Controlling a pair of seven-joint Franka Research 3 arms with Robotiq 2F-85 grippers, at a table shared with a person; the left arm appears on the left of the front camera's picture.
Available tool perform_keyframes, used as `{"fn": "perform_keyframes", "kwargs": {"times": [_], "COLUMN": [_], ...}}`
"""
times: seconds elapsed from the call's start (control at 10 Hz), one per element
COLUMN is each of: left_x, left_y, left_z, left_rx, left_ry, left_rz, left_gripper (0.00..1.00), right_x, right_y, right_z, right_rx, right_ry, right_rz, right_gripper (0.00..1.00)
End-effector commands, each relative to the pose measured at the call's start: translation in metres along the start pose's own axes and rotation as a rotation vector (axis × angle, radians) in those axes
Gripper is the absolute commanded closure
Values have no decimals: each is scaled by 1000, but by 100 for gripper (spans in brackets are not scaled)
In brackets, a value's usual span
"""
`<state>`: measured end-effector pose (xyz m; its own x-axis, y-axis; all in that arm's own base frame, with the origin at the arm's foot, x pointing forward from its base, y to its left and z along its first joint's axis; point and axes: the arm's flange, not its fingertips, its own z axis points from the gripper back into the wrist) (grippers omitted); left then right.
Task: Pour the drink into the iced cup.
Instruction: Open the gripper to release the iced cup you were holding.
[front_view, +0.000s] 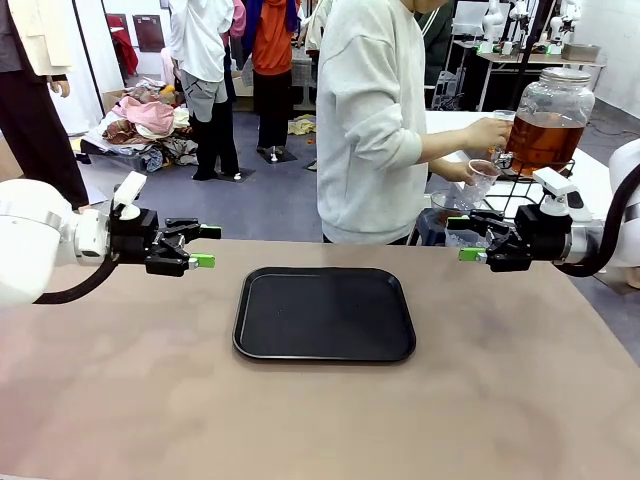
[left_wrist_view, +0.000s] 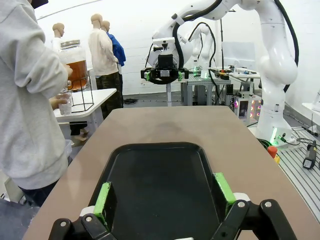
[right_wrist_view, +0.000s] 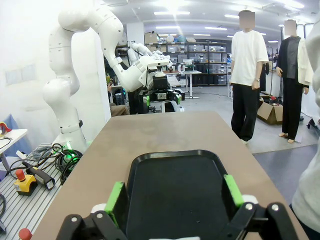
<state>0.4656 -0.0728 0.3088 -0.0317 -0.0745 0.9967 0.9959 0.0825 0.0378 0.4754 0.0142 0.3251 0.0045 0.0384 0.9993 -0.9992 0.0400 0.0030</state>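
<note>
I'm seeing both arms hovering over the table (front_view: 520, 400), one at each side, facing each other across the black tray (front_view: 324, 314) that is lying flat at the middle. My left gripper (front_view: 205, 246) is hanging above the table's left part with its green-padded fingers (left_wrist_view: 103, 196) spread wide and nothing between them; in its wrist view the tray is sitting straight ahead. My right gripper (front_view: 465, 238) is doing the same on the right side, fingers (right_wrist_view: 115, 197) released and gripping nothing. Beyond the far edge a person in a pale sweatshirt (front_view: 372, 120) is standing, turned toward a side table. There the drink (front_view: 544, 136) is sitting in a big glass jar (front_view: 552, 117) with a metal lid, raised on a black wire stand. The person's hand (front_view: 487, 132) is reaching to the jar's base while the other hand is holding a clear cup (front_view: 481, 181) just below it.
</note>
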Motion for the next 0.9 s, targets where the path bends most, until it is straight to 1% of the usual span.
{"fn": "perform_keyframes", "kwargs": {"times": [0.0, 0.8], "left_x": [1, 1], "left_y": [-1, -1], "left_z": [-1, -1], "left_rx": [-1, -1], "left_ry": [0, 0], "left_rz": [-2, -2], "left_gripper": [0, 0], "right_x": [3, 3], "right_y": [-1, -1], "right_z": [-1, -1], "right_rx": [2, 2], "right_ry": [1, 1], "right_rz": [-2, -2], "right_gripper": [0, 0]}}
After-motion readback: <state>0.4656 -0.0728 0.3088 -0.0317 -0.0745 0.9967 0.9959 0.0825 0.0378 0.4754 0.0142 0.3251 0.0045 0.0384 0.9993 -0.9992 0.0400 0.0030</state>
